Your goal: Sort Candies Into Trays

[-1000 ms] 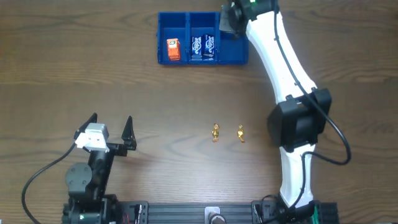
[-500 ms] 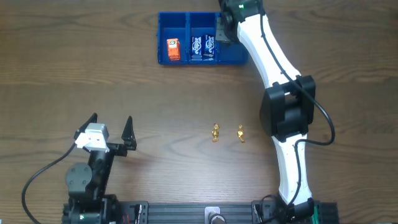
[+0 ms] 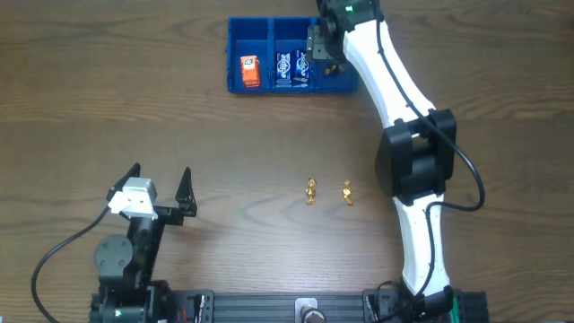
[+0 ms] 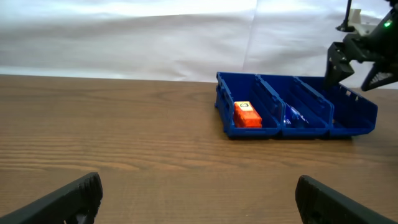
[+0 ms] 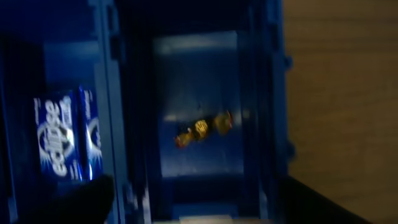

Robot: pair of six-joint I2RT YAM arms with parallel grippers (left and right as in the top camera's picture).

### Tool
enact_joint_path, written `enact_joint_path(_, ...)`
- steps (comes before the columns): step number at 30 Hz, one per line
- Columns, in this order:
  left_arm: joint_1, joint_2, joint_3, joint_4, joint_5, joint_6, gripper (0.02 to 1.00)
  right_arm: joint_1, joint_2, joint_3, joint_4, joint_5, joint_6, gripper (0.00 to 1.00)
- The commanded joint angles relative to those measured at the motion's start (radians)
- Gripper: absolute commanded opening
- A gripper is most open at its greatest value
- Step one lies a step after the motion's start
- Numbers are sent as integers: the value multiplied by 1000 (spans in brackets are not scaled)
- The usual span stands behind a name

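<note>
Right fingers [image 5: 81,200]: spread wide, empty; gold candy [image 5: 202,129] lay below, between them, in tray [image 5: 268,93] end compartment. Left fingers [image 4: 68,199]: spread, empty.

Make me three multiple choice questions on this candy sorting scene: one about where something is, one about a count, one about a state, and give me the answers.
1. Where is the orange candy?
A. In the blue tray's left-end compartment, as the top view shows it
B. On the bare table
C. In the middle compartment

2. How many gold candies lie on the table outside the tray?
A. One
B. Two
C. Four

3. What state is the right gripper in?
A. Shut on a candy
B. Open, above the tray
C. Shut, resting on the table

Answers: 1 A, it sits alone in that end compartment. 2 B, a pair lies side by side near the middle. 3 B, its fingers are spread apart and hold nothing.
</note>
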Motion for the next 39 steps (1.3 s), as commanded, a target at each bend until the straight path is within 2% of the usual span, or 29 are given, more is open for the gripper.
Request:
enact_joint_path(1, 3, -6, -19, -33, 18, 15, 998, 43, -169, -10, -105, 16, 4, 925)
enact_joint_path(4, 3, -6, -19, -34, 18, 15, 998, 89, -237, -54, -173, -6, 8, 961)
enact_joint_path(8, 3, -6, -19, -34, 18, 15, 998, 162, -317, -204, -205, -6, 85, 978)
enact_joint_path(11, 3, -6, -19, -34, 18, 15, 996, 216, -377, -391, -154, -34, 137, 980)
enact_joint_path(13, 3, -6, -19, -34, 18, 15, 998, 266, -423, -567, -83, -117, 142, 980)
enact_joint_path(17, 3, -6, -19, -34, 18, 15, 998, 333, -460, -761, -24, -128, 235, 980)
enact_joint_path(21, 3, -6, -19, -34, 18, 15, 998, 376, -462, -874, 26, -177, 246, 980)
enact_joint_path(31, 3, -6, -19, -33, 18, 15, 998, 388, -463, -960, 59, -203, 276, 976)
enact_joint_path(39, 3, -6, -19, -34, 18, 15, 998, 344, -463, -1009, 101, -224, 290, 936)
